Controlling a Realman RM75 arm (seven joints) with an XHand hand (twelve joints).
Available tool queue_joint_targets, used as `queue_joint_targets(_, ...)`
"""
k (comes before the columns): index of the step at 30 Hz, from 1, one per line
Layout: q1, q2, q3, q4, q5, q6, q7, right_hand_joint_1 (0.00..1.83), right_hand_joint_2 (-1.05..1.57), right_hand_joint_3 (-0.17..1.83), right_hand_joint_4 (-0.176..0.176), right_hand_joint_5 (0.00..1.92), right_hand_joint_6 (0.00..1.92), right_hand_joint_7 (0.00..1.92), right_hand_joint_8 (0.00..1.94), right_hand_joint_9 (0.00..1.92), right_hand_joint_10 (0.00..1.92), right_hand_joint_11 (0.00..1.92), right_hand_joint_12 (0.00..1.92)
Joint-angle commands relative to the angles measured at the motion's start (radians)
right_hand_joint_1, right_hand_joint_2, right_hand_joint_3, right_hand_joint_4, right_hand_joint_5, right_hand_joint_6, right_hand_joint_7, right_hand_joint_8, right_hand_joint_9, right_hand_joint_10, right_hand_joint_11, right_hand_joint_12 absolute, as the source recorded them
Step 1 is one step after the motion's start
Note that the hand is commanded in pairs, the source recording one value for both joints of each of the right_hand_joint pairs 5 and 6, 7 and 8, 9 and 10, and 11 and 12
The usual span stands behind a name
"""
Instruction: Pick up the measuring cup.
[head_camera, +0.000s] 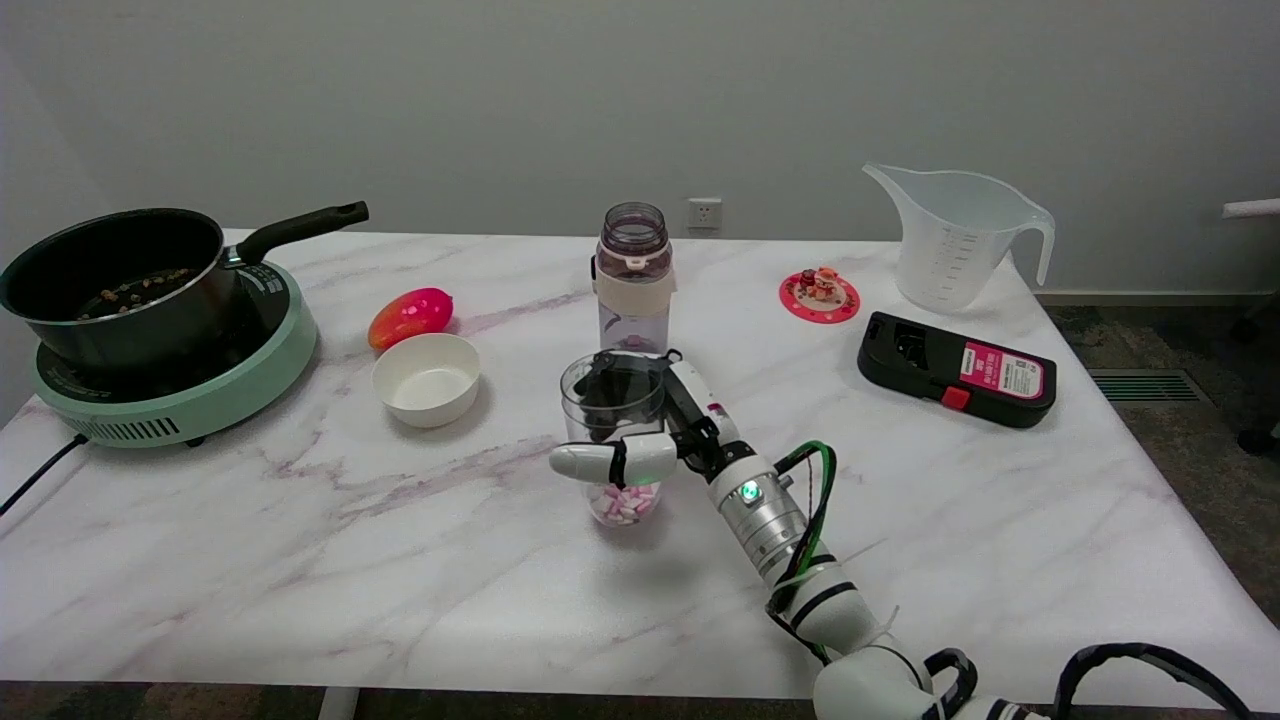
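Right hand (650, 425) wrapped the clear plastic measuring cup (615, 450); fingers behind its wall showed only dimly. Right arm cut off at lower edge. Black cord (40, 470) from the mint-green induction cooker (180, 400) ran off the left edge. Label print on the black rectangular case (955, 382) was too small to read.

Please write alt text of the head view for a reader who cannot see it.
The robot's right hand grips a clear measuring cup holding pink and white pieces, at the middle of a marble table. Behind it stands a bottle; at the far right, a translucent jug; at the left, a pan on a green cooker.
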Motion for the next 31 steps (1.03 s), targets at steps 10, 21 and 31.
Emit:
queue_joint_targets(10,0.036,0.079,0.17,0.173,0.002,-0.133,-0.137,1.21,1.55,0.3,0.0,1.92,1.92,1.83,1.83,1.67,1.67,1.3,1.3)
queue_joint_targets(21,0.006,0.147,0.336,0.284,0.01,-0.212,-0.222,1.24,1.57,0.28,0.0,1.92,1.92,1.87,1.87,1.72,1.72,1.33,1.33)
queue_joint_targets(31,-0.005,0.182,0.538,0.384,0.004,-0.375,-0.239,1.26,1.57,0.25,0.0,1.92,1.92,1.88,1.88,1.74,1.74,1.36,1.36)
